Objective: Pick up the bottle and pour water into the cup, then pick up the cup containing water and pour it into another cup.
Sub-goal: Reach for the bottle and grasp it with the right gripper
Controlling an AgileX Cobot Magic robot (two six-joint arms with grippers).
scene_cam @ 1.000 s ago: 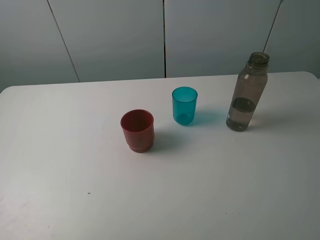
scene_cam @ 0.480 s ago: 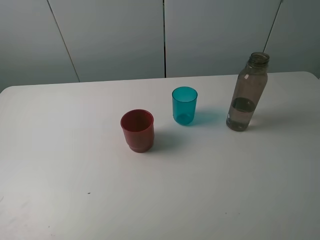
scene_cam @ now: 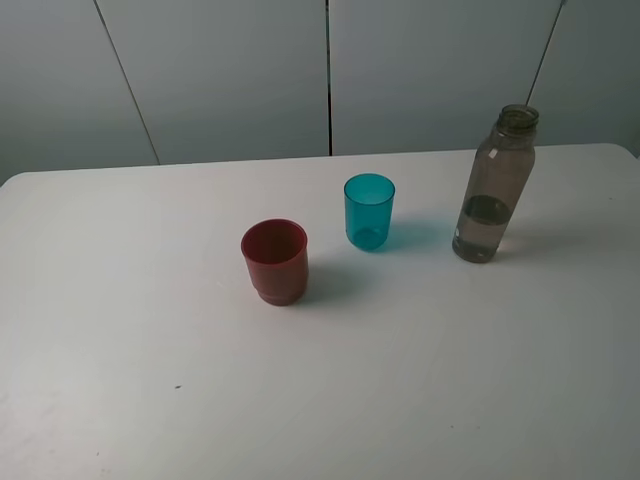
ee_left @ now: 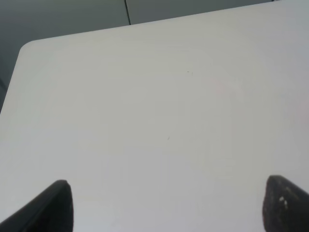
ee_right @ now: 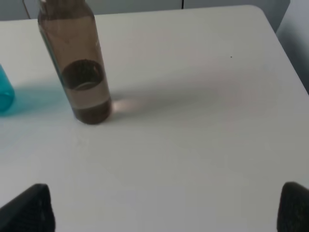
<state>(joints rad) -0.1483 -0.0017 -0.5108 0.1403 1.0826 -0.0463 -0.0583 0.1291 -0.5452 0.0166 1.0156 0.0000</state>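
The smoky grey-brown bottle (scene_cam: 493,187) stands upright and uncapped at the right of the white table (scene_cam: 150,400), water in its lower part; it also appears in the right wrist view as the bottle (ee_right: 79,72). The teal-blue cup (scene_cam: 369,211) stands left of it, with only its edge (ee_right: 5,94) in the right wrist view. The red cup (scene_cam: 275,261) stands nearer and further left. Neither gripper shows in the high view. My right gripper (ee_right: 166,210) is open, well short of the bottle. Over bare table, my left gripper (ee_left: 166,208) is open and holds nothing.
Grey wall panels (scene_cam: 330,70) rise behind the table's far edge. The table's rounded far-left corner (ee_left: 29,46) shows in the left wrist view, and its right edge (ee_right: 285,53) in the right wrist view.
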